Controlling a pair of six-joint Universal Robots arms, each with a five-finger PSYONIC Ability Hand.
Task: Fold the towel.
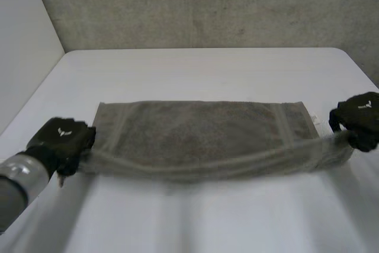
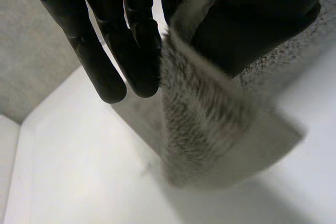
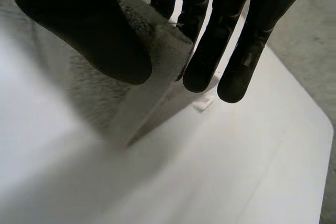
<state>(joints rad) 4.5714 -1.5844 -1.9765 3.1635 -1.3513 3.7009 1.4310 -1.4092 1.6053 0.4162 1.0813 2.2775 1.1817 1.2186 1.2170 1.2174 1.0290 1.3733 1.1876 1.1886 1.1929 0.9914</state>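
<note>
A grey-brown towel lies spread across the white table, its near edge lifted and stretched between both hands. My left hand pinches the near left corner; in the left wrist view the towel is caught between thumb and fingers. At the other end my right hand holds the near right corner, and the right wrist view has that corner of the towel squeezed between the thumb and the fingers. The far edge still rests flat on the table.
A concrete wall stands behind the table, and a pale wall runs along the left. Bare tabletop lies in front of the towel and behind it. A small white label sticks out near the right corner.
</note>
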